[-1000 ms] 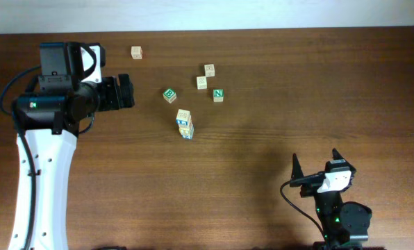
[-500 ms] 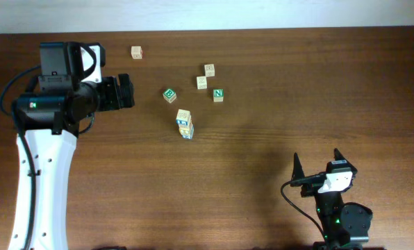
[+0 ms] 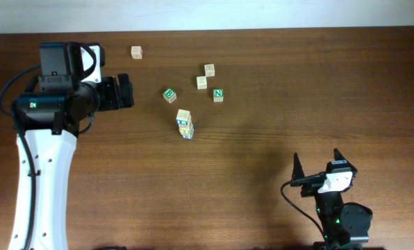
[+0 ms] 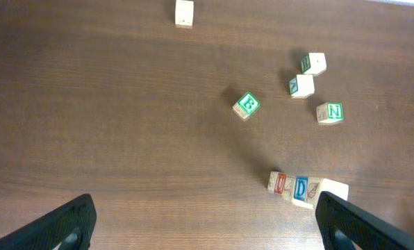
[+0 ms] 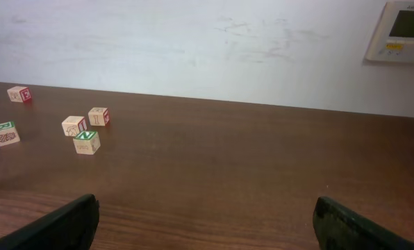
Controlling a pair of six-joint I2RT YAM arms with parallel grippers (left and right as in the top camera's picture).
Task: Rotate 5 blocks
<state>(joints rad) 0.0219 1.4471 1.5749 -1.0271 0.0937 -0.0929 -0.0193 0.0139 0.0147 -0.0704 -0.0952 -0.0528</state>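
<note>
Table (image 3: pixel 297 83): dark wood, with a wall along its far edge.

Left arm (image 3: pixel 44 167) stands along the left edge. The left fingers (image 4: pixel 62 226) are spread wide with nothing between them. They hang over bare wood, pointed toward the blocks and well apart from all of them.

Right arm (image 3: pixel 342 215) sits at the near edge, toward the right corner. The right fingers (image 5: pixel 54 226) are also wide apart and empty, a long way from every block.

The blocks lie in a loose scatter left of centre, in the far half of the table.
- A stack of three (image 4: pixel 304 187) is the group nearest the near edge. The red U block (image 4: pixel 280 182) is at the bottom, the blue D block (image 4: pixel 302 189) is in the middle, and a pale block (image 4: pixel 333 189) is on top.
- A pair of pale blocks (image 3: pixel 205 76) lies farther toward the far edge and right of the stack. They are close together, but I cannot tell whether they touch.
- The green B block (image 3: pixel 169 95) lies flat between the stack and the far edge.
- The green N block (image 3: pixel 218 94) lies just near-side of the pair.
- A lone block (image 3: pixel 136 52) sits by the far edge, toward the left corner and well apart from the others. The right wrist view shows a red mark on one face.
</note>
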